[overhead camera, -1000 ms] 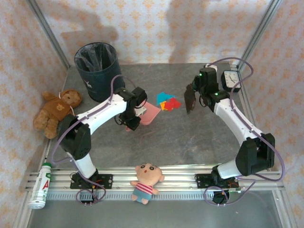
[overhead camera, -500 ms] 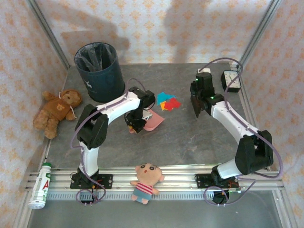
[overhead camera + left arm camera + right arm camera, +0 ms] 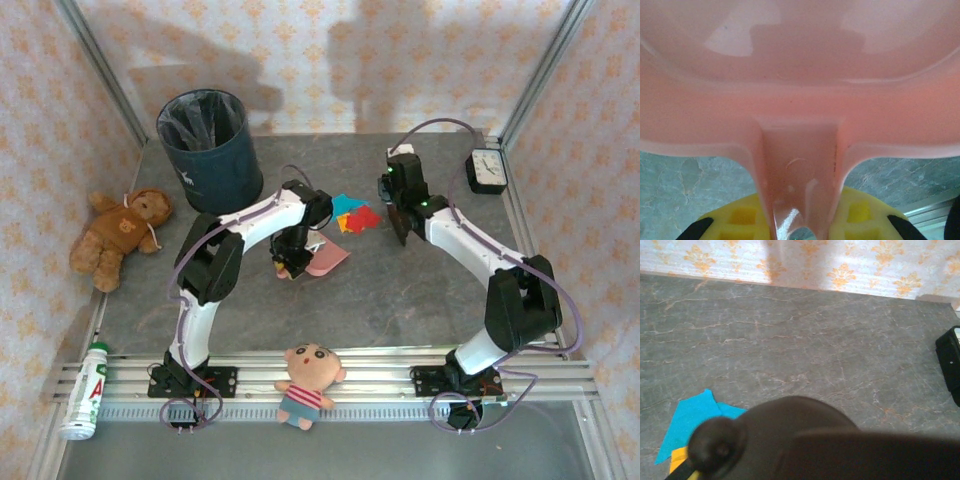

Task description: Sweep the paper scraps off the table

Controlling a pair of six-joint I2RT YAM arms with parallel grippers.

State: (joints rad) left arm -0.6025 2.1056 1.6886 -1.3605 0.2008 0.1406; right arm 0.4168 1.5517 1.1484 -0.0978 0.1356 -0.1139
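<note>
Brush point(image 3: 398, 223) nearer paper scraps' point(image 3: 358, 216) right edge

One tabletop point(image 3: 400, 300) carries one small heap of paper scraps point(image 3: 355, 214). The pieces overlap, so their exact number cannot be told, but three colours show: blue, red and orange. There are two robot arms, one left arm point(image 3: 250, 222) and one right arm point(image 3: 470, 245). There is one pink dustpan point(image 3: 328, 260), one dark brush point(image 3: 399, 222), one dark blue bin point(image 3: 208, 150) and one black clock point(image 3: 487, 170). The soft toys number two: one brown teddy bear point(image 3: 118, 235) and one doll point(image 3: 308, 382). There is one white bottle point(image 3: 88, 392).
</note>
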